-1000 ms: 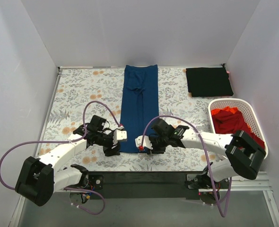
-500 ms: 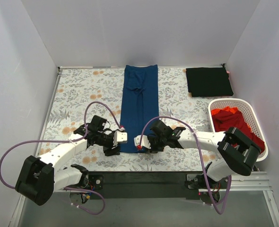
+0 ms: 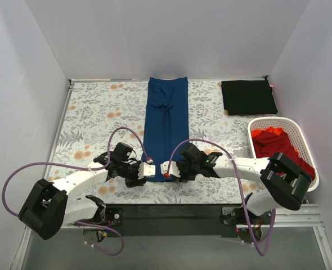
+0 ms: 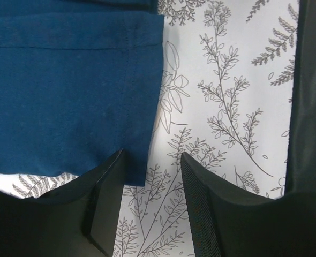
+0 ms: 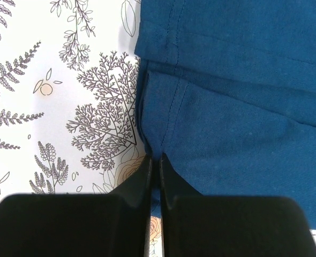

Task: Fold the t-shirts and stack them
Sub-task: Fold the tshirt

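Left gripper (image 3: 148,170) has slid in to the 7 o'clock corner of the navy t-shirt (image 3: 166,118), jaws half open, straddling the hem. Right gripper (image 3: 166,170) has now pinched its jaws on the 5 o'clock corner. Shirt's still a long strip mid-desk (image 3: 98,112).

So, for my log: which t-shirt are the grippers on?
The navy blue t-shirt, left gripper and right gripper at its near corners; the black t-shirt sits far right, red t-shirts in the basket.

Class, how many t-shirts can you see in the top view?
3: a blue shirt mid-table, a black shirt folded at far right, a red shirt in the basket. The basket's pile may hide more.
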Tool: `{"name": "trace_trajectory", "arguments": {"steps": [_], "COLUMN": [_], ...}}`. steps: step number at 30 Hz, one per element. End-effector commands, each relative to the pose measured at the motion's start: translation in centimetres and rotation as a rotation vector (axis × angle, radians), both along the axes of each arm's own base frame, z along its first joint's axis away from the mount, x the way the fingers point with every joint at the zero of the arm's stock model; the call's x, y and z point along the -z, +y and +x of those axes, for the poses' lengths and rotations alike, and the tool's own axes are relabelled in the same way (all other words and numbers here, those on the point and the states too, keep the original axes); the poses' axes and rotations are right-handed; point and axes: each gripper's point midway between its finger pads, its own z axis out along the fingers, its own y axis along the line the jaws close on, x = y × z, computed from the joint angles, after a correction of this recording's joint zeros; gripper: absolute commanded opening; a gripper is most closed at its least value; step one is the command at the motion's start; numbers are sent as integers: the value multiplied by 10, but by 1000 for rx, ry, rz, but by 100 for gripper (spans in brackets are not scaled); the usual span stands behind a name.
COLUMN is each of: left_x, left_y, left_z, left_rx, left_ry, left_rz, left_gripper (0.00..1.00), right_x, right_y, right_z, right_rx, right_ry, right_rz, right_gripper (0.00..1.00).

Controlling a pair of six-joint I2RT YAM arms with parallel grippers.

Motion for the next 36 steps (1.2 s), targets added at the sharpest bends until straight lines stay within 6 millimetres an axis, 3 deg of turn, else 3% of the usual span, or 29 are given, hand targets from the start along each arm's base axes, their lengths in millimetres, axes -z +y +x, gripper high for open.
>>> {"name": "trace_trajectory", "arguments": {"steps": [1,6,10,23,27,30,33,36], "left_x": [-8,-33,-36,14,26,29,23,8], "left_y": [-4,-12,-14,2,8,9,5,-3], "left_z": [13,14,17,3,0,-1,3,7], "left_rx": [-2,13,19,90,84,81,71,68], "left_ry": [-78,-96,-104,-31,14,36,27,20], "left_rz": [-19,-72,-71,43,93,110,97,58], "left_gripper": [45,45,45,41,32,17,2,0], "right_x": [33,30,29,31,31,30,23,11], "right_y": [-47,-44,-42,-48,-47,-46,-42,-40], "right_z": [-21,-20,-20,-17,-17,-15,-12,-12], "right_rx": [28,27,27,26,26,39,38,28], "right_ry": [91,96,104,125,128,125,108,99], "right_rz": [-184,-177,-171,-210,-211,-211,-194,-170], "right_gripper": [1,1,1,1,1,1,1,1]}}
